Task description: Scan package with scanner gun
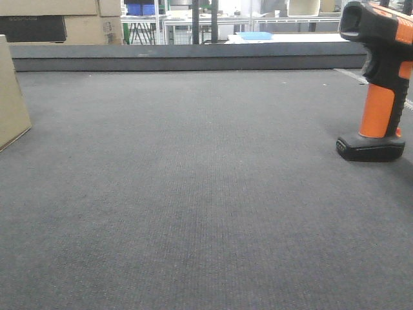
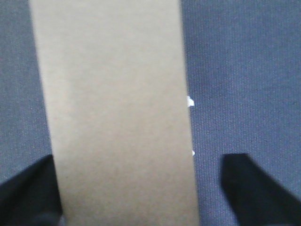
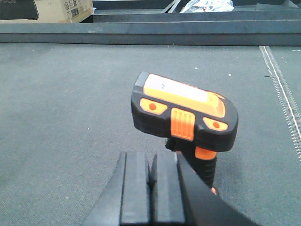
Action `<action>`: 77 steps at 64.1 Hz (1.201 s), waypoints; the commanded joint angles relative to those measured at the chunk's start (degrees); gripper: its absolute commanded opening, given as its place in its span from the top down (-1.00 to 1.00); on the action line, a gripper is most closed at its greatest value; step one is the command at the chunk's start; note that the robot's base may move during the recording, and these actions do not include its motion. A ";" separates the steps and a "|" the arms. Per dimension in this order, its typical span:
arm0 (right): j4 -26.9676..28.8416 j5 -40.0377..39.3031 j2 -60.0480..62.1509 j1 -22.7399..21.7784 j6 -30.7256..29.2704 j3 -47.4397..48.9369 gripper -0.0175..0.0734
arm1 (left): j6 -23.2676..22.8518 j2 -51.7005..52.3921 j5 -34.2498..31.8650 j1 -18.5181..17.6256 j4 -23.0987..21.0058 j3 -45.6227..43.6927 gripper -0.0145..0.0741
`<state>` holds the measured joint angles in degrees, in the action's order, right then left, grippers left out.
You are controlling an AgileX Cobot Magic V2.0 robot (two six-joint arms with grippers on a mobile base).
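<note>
The package, a plain brown cardboard box (image 2: 117, 113), fills the middle of the left wrist view and shows at the left edge of the front view (image 1: 10, 97). My left gripper (image 2: 141, 188) is open and straddles it. One black finger (image 2: 28, 193) is against its left side and the other finger (image 2: 254, 188) stands apart on the right. The orange and black scanner gun (image 3: 183, 113) stands upright on its base at the right of the front view (image 1: 381, 84). My right gripper (image 3: 150, 174) is shut and empty, just short of the scanner's handle.
A grey mat (image 1: 193, 194) covers the table. A dark raised ledge (image 1: 193, 57) runs along its back edge. A white stitched line (image 3: 282, 89) runs down the mat to the right of the scanner. Boxes and shelves stand beyond the ledge.
</note>
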<state>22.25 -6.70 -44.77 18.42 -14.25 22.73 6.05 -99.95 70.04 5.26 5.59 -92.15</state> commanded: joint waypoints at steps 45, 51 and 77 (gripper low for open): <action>-4.08 15.96 5.20 -14.87 -4.87 4.06 0.95 | -0.31 29.76 -10.04 -0.28 -2.34 19.70 0.67; -4.08 16.08 8.07 -14.87 -4.87 3.37 0.95 | -0.31 37.05 -18.10 -0.28 -2.34 28.49 0.92; -4.08 16.08 22.73 -14.87 -4.87 -5.56 0.95 | -0.31 69.56 -50.36 -0.28 -2.75 60.43 0.92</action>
<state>18.90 10.23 -25.11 3.71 -18.78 18.12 6.05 -36.50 26.79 5.15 3.19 -36.47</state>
